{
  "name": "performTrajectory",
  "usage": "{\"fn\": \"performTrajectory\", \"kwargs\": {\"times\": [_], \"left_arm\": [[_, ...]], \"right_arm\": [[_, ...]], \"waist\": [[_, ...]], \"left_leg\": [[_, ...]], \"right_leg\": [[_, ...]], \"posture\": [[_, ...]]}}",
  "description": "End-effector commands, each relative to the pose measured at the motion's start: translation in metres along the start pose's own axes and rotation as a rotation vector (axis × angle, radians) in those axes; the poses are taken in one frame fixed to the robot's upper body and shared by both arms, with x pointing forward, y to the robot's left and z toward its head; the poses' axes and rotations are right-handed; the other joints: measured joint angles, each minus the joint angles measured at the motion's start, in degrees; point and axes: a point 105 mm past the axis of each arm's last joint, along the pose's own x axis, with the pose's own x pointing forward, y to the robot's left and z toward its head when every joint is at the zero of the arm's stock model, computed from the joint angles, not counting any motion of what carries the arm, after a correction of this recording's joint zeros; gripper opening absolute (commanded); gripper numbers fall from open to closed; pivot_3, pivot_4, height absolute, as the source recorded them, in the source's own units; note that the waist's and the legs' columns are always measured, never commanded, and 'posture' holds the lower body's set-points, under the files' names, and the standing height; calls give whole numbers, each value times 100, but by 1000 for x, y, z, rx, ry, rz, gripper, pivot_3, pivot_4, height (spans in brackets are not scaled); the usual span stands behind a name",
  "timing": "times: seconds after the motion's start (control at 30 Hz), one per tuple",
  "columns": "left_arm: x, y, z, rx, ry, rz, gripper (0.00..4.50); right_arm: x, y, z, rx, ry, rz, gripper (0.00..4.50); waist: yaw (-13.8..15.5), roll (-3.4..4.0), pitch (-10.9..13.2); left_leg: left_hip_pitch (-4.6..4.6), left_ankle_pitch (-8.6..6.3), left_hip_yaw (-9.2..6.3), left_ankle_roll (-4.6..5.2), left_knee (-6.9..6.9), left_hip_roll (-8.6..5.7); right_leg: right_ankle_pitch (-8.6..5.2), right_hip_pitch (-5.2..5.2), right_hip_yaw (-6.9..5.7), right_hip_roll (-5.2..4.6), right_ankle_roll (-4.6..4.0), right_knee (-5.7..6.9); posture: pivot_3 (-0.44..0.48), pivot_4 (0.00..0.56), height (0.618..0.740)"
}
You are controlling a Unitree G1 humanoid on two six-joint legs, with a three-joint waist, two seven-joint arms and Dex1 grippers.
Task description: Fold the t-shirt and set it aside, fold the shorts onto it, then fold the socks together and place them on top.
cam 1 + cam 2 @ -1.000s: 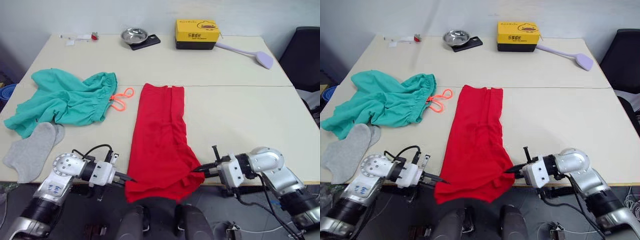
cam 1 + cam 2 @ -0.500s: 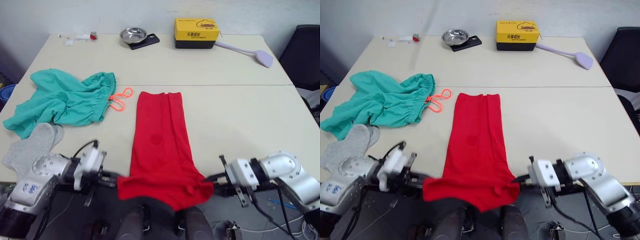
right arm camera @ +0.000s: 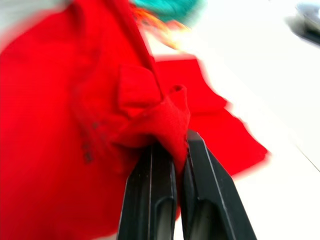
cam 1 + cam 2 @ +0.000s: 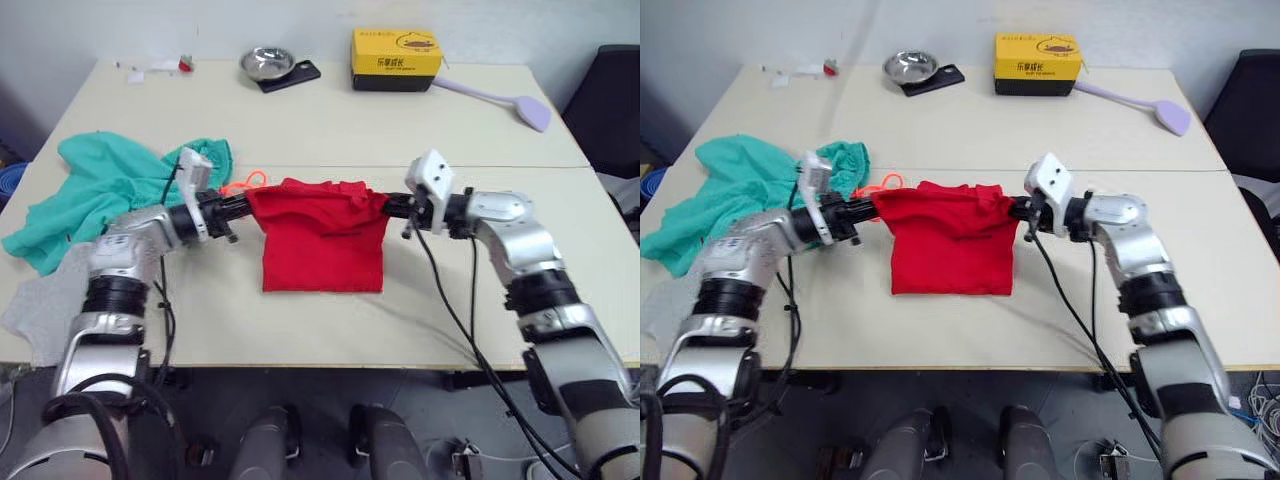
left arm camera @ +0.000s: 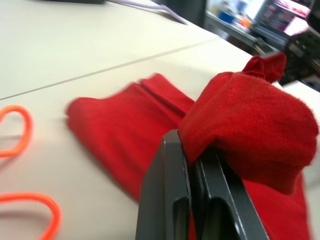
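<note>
The red t-shirt [image 4: 322,240] lies in the middle of the table, folded over into a short block. My left gripper [image 4: 243,203] is shut on its left hem corner, and my right gripper [image 4: 388,205] is shut on the right corner; both hold the hem at the far end of the block. The wrist views show red cloth [image 5: 250,120] pinched between each pair of fingers [image 3: 165,200]. The teal-green shorts [image 4: 105,185] lie bunched at the left, their orange drawstring [image 4: 240,181] close to my left gripper. A grey sock [image 4: 35,310] lies near the left front edge.
Along the far edge stand a yellow box [image 4: 396,58], a metal bowl [image 4: 266,64] on a dark tray and a lilac spatula [image 4: 510,102]. Small items [image 4: 150,70] lie at the far left corner. A black chair [image 4: 610,110] stands to the right.
Both grippers carried the shirt's near hem from the table's front edge up and away over the shirt, folding it in half. The long strip is now a short block.
</note>
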Motion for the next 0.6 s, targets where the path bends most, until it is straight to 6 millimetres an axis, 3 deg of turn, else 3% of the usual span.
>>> {"fn": "performTrajectory", "kwargs": {"times": [0.03,0.27,0.4,0.6], "left_arm": [[10,14,10,62,-38,89,0],[25,27,12,1,-119,203,0],[26,32,6,-27,-128,255,0],[26,41,12,-16,-179,350,1605]], "right_arm": [[3,-24,-3,-21,32,-153,49],[10,-41,3,48,-21,-298,49],[14,-45,2,187,-53,-335,49],[13,-57,0,314,-80,-457,1744]], "waist": [[-8,-4,2],[-17,-5,3],[-48,-5,3],[-54,-5,3]], "left_leg": [[0,0,3,1,3,-1],[-1,1,3,4,3,-3],[0,2,3,5,4,-2],[1,2,3,5,4,-3]], "right_leg": [[2,0,1,1,4,0],[6,0,2,-3,11,2],[6,0,3,-2,11,6],[6,0,5,-4,11,9]], "posture": [[0,150,740],[0,150,740],[0,150,740],[0,150,740]]}}
